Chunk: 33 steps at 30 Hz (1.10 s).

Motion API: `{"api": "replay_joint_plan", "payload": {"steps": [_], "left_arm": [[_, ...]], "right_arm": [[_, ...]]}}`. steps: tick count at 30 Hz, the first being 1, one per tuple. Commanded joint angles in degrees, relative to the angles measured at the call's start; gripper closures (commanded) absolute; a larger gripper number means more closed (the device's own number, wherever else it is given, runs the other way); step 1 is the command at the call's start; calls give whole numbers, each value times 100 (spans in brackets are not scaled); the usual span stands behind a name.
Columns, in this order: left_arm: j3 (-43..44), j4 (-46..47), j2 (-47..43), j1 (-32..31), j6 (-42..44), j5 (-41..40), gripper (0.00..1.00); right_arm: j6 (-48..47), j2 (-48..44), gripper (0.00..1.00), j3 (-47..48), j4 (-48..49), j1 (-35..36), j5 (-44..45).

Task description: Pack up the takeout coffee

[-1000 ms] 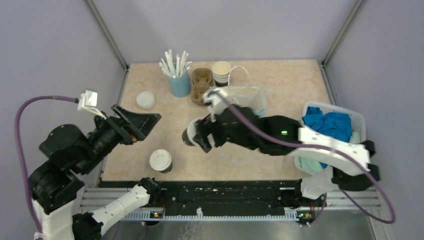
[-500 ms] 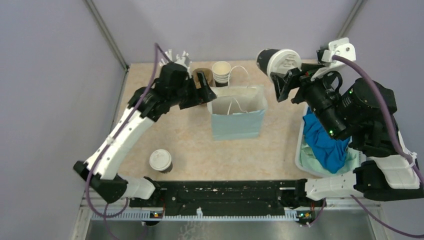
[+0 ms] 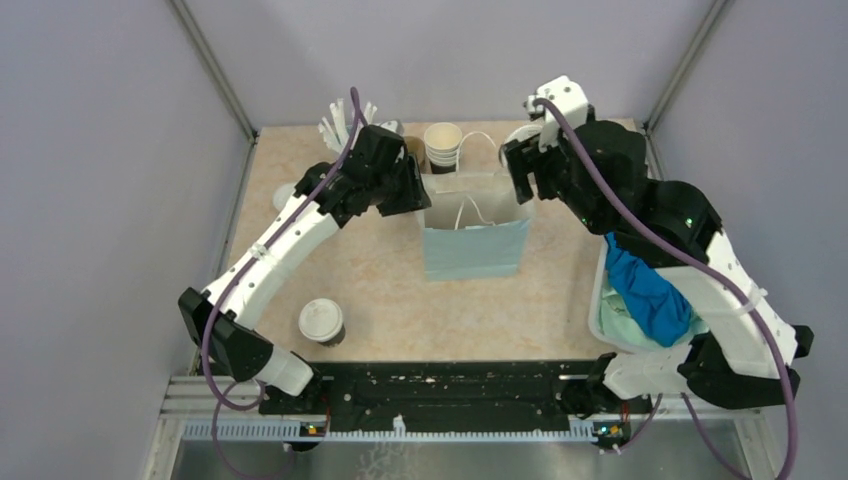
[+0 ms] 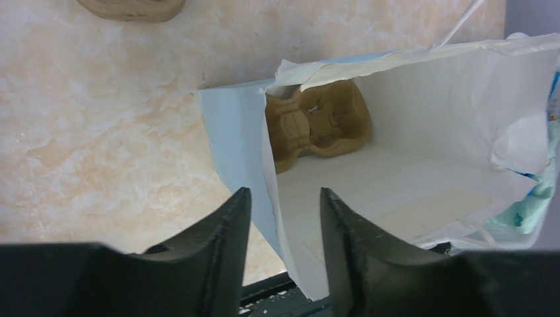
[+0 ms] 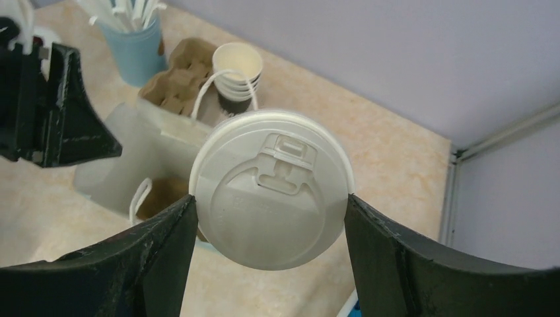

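the tan, marbled table (image 3: 493,163) is sitting under everything. the right arm (image 3: 690,230) is arching up from the near right corner and over the basket, with its wrist pointing toward the bag's far right corner. the left arm (image 3: 270,255) is lying long and low from the near left corner across to the bag's left end.

the light blue paper bag (image 3: 475,250) is standing upright and open in the middle of the table. a white basket (image 3: 603,285) with blue cloth (image 3: 645,290) in it is sitting at the right edge, partly hidden under the right arm. a brown cup tray (image 4: 317,125) is sitting inside the bag.

the right gripper (image 5: 271,205) is squeezing the held coffee cup (image 5: 271,172) from both sides, up in the air near the bag's far right corner. only the cup's white top is showing, and the raised marks on it are clear to see.

the left gripper (image 4: 282,198) is standing partly open. one finger is outside the bag's left wall and one is inside, with gaps showing on both sides of the paper.

the other coffee cup (image 3: 321,322), lid on, is standing alone near the front left of the table, well apart from the bag. behind the bag, a stack of open cups (image 3: 443,145), a second brown tray (image 5: 178,66) and a blue cup of straws (image 5: 139,46) are sitting in a row.
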Motion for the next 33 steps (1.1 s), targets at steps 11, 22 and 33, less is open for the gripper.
{"api": "replay_joint_plan", "payload": {"steps": [11,22,33], "left_arm": [[50,802,203,-1,1600,3,90],[-1494,2508,-1106,-12,2545,816,100],[-3812,5000,-2600,-27,3087,960,100]], "right_arm": [[795,135,40,673,-1817,-157,-1939],[516,312,46,118,-1330,-157,-2793],[-648,146,48,-964,-625,730,-2548]]}}
